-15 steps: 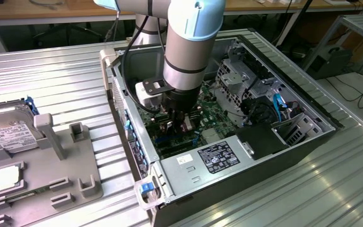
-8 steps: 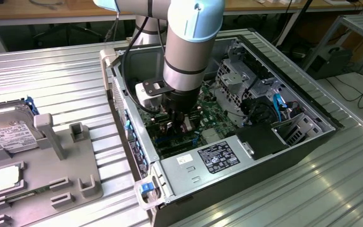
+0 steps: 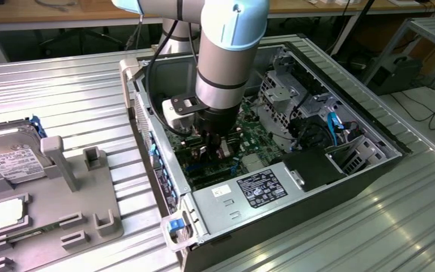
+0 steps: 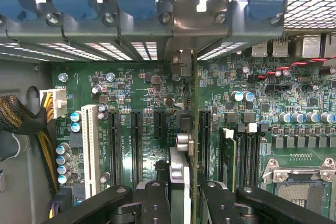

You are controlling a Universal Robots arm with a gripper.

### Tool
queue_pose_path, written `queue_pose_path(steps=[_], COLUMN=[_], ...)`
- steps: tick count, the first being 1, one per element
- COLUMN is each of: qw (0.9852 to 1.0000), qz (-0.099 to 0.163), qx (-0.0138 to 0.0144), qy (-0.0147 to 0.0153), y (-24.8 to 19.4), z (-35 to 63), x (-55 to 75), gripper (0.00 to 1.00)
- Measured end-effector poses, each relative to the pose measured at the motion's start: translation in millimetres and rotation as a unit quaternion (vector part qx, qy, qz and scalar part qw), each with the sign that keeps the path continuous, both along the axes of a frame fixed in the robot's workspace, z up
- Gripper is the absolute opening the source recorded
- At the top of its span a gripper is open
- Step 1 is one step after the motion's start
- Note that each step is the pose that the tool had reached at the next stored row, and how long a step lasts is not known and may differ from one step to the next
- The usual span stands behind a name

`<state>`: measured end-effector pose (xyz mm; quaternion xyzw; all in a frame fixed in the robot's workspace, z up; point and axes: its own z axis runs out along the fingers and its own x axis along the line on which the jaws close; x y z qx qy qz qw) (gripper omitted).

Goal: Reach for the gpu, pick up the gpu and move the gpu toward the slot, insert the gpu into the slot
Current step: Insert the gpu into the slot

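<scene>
1. The arm was seen reaching down into the open computer case (image 3: 353, 122) in the exterior view, with the gripper (image 3: 216, 148) low over the green motherboard (image 3: 259, 144).
2. In the wrist view, the gripper (image 4: 184, 192) was clenched on the gpu (image 4: 184, 145), which was held edge-on between the black fingers (image 4: 155, 198).
3. The gpu was positioned upright over the motherboard (image 4: 131, 87), between the black expansion slots (image 4: 136, 140), its bracket end up against the case's rear openings.
4. A hard drive (image 3: 9, 153) was left on the grey fixture (image 3: 43, 221) at the exterior view's left.
</scene>
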<state>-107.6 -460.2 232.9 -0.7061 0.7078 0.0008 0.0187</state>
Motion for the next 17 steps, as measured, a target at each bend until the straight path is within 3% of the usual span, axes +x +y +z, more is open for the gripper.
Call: queue_pose_path(steps=[8,16,17], qw=[1.0000,1.0000,1.0000], qz=[0.000,0.000,0.000], qx=[-0.0006,0.0001,0.0014], qy=[0.0004,0.0000,-0.0006], y=[-0.1,0.0,0.4], z=[-8.3,-8.9,-10.0], x=[-1.1,-1.1,-1.0], gripper=[0.28,0.28,0.29])
